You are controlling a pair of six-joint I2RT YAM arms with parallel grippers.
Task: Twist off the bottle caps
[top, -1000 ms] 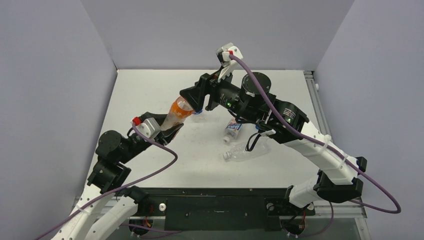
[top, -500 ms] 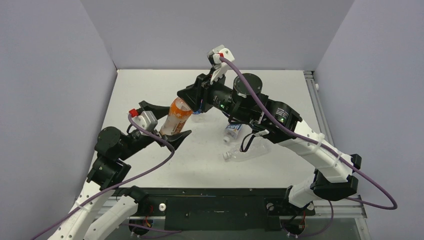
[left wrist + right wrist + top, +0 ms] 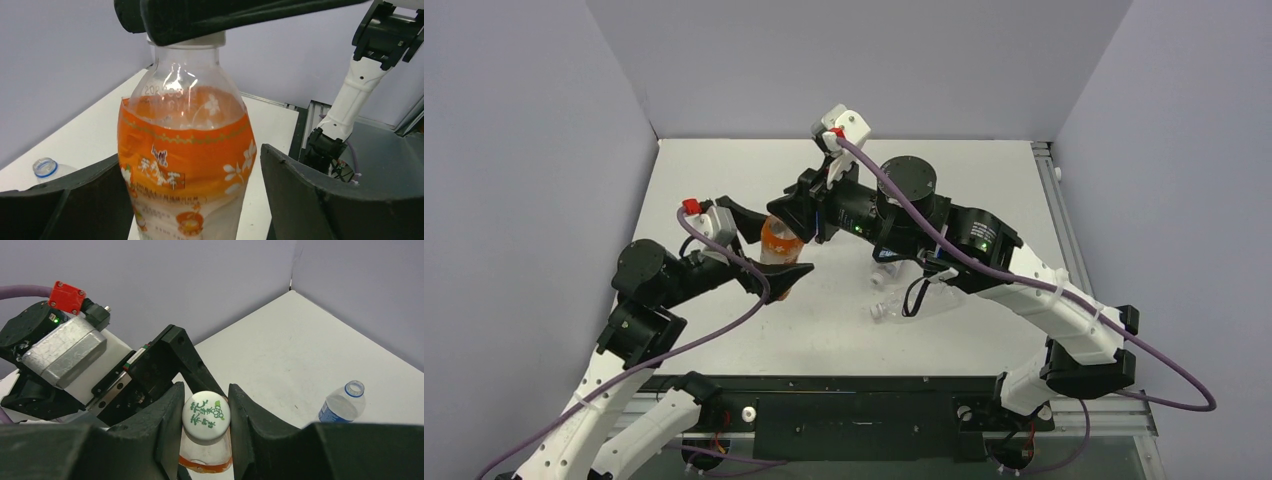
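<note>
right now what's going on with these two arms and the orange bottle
The right hand is shut on the white cap of the orange bottle, which is upright. The left hand has its jaws open on either side of the bottle's body and is not clamping it. The cap looks seated on the neck, not yet off. A small blue-labelled bottle further off has no cap on it.

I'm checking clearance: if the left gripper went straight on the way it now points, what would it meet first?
The orange bottle, which stands dead ahead between the open fingers of the left gripper. How far off its body is, I cannot tell.
</note>
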